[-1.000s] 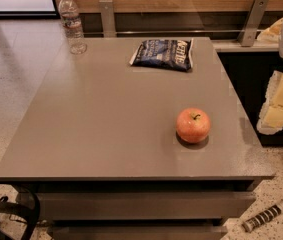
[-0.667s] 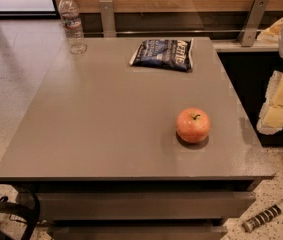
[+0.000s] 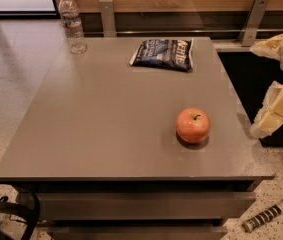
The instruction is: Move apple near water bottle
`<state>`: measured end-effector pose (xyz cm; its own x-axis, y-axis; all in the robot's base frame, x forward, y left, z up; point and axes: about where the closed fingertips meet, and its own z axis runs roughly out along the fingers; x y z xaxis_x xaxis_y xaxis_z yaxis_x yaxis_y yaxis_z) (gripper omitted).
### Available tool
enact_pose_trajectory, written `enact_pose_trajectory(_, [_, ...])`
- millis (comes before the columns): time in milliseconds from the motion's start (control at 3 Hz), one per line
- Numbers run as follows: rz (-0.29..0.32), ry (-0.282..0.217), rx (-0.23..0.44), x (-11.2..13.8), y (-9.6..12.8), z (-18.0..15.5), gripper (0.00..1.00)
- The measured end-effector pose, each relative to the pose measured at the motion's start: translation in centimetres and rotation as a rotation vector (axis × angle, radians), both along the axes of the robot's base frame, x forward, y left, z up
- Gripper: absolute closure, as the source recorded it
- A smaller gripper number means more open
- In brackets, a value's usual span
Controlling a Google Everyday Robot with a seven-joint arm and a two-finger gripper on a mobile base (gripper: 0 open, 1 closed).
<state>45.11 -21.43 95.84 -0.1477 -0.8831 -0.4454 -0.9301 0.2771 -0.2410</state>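
The red-orange apple sits upright, stem up, on the grey table, toward its front right. The clear water bottle with a white cap stands at the table's far left corner, far from the apple. My gripper hangs at the right edge of the view, past the table's right side and to the right of the apple. Its two cream fingers are spread apart with nothing between them.
A dark blue chip bag lies flat at the back middle of the table. A wooden wall with metal brackets runs behind. A ribbed tool lies on the floor at front right, and black cables at front left.
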Motion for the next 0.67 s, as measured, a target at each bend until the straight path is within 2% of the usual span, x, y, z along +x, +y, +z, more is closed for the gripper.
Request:
enact_pose_trajectory(333, [0.035, -0.094, 0.178, 1.3, -0.2, -2.4, 0.0])
enact_pose_trajectory(667, [0.086, -0.193, 0.432, 1.8, 1.8, -3.7, 0.0])
